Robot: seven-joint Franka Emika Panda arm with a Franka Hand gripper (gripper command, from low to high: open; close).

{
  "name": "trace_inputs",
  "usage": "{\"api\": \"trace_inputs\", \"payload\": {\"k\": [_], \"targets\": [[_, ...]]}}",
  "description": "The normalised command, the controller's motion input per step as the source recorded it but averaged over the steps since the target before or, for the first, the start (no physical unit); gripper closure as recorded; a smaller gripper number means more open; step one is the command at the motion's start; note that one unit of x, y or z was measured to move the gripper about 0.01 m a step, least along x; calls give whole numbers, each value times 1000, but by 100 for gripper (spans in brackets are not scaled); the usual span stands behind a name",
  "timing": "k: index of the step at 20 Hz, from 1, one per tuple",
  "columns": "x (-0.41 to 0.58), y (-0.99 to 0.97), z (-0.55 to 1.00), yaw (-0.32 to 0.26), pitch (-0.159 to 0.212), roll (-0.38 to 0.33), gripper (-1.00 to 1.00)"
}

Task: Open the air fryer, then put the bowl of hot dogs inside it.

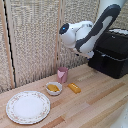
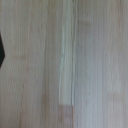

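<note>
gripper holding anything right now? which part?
No, nothing. The fingers are hidden behind the arm near the air fryer in the exterior view. The wrist view shows only bare table and a dark fingertip at the left edge.

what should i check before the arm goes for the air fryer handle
1. Drawer shut, ready to pull: the air fryer looks closed. Ok.
2. Handle located: black on black in the exterior view, not made out. Cannot tell.
3. Hand open: hidden behind the arm in the exterior view; the wrist view shows only wooden table and a dark fingertip at the left edge. Ok.
4. Bowl waiting with hot dogs inside: upright on the table. Ok.
5. Table items away from the fryer front: pink cup, loose orange-yellow stick and patterned plate sit towards the exterior view's left. Ok.
</note>
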Motion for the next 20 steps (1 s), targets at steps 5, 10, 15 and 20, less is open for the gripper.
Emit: {"api": "trace_inputs", "payload": {"k": [5, 10, 15, 20], "targets": [[-153, -733, -214, 1, -30, -46, -100], [-114, -741, -173, 1, -28, -33, -100], [-9, -735, -82, 40, -38, -11, -100], [0, -722, -41, 93, -13, 0, -100]]}}
